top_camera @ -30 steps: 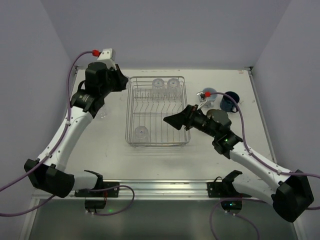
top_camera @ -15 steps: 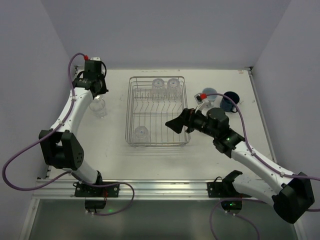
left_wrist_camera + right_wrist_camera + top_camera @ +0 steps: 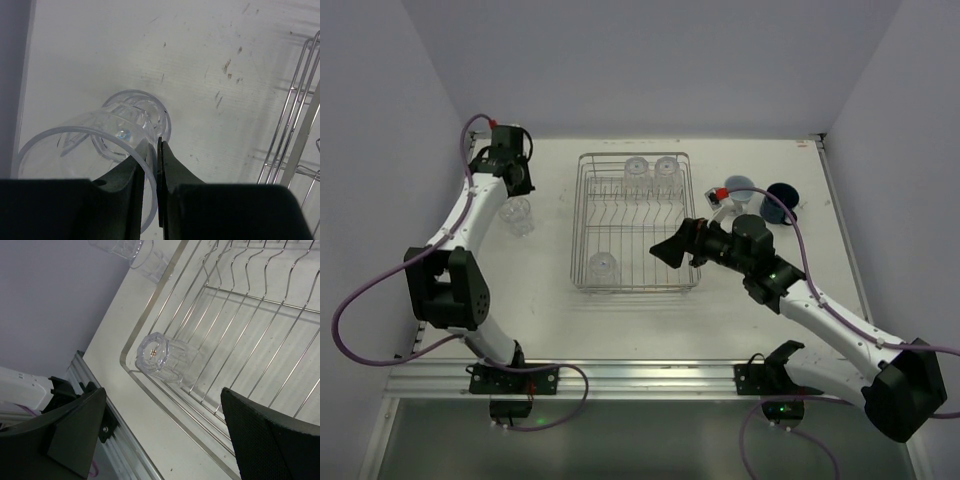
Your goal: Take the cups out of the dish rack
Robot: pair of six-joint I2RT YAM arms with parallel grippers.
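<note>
The silver wire dish rack (image 3: 633, 222) sits mid-table. It holds two clear tumblers at the back (image 3: 636, 168) (image 3: 666, 167) and one standing upside down at the front left (image 3: 603, 266), which also shows in the right wrist view (image 3: 162, 356). My left gripper (image 3: 514, 196) (image 3: 154, 150) is left of the rack, shut on the rim wall of a clear tumbler (image 3: 85, 150) low over the table. A second clear tumbler (image 3: 145, 107) stands just beyond it. My right gripper (image 3: 672, 247) (image 3: 170, 440) is wide open and empty over the rack's front right part.
A pale blue-grey cup (image 3: 739, 188) and a dark blue mug (image 3: 780, 202) stand on the table right of the rack, behind my right arm. The left wall runs close to the tumblers. The rack's wire side (image 3: 295, 125) is to the right of my left gripper.
My left arm swung from the rack's back left corner out to the far left and came down by the tumbler on the table. My right gripper shifted only slightly.
</note>
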